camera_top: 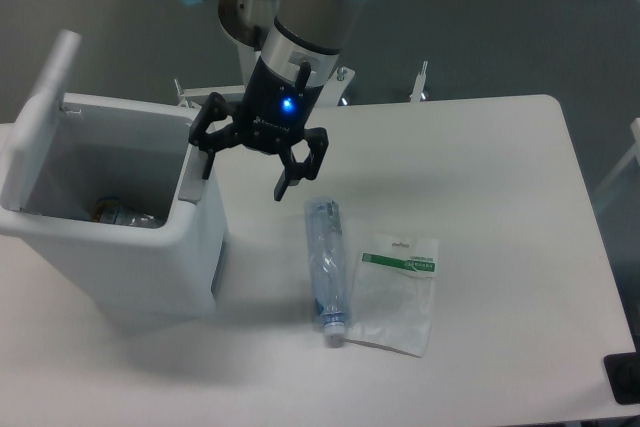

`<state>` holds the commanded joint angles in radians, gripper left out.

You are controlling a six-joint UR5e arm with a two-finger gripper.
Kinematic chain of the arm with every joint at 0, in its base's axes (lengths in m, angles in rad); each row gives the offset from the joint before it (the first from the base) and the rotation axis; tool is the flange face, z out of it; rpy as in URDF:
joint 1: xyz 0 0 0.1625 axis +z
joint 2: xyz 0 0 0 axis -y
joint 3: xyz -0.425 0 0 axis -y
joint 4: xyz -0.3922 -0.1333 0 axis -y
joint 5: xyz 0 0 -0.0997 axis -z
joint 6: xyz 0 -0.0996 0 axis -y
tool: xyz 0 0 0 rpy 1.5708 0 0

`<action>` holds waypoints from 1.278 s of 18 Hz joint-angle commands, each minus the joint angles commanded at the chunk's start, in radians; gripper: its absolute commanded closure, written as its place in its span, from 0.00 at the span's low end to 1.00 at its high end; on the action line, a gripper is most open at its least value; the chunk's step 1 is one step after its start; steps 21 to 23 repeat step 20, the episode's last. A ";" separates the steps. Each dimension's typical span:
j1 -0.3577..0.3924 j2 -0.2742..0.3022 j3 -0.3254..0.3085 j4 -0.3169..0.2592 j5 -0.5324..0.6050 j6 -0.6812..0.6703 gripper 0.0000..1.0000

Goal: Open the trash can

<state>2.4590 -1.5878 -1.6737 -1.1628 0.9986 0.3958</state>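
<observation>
The trash can (150, 257) is a large white boxy bin at the left of the table. Its lid (38, 122) stands raised at the far left side, so the top is open. A clear bottle (125, 215) lies inside at the bottom. My gripper (245, 172) hangs just right of the can's right rim, above the table, with its black fingers spread open and nothing between them. The left finger (205, 152) is close to the can's right wall; I cannot tell if it touches.
An empty clear plastic bottle (325, 267) lies on the white table (500, 197) right of the can. A flat clear bag with a green label (400, 292) lies beside it. A black object (625, 377) sits at the table's front right corner.
</observation>
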 joint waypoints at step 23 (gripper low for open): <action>0.423 -0.061 0.063 0.031 0.413 0.724 0.00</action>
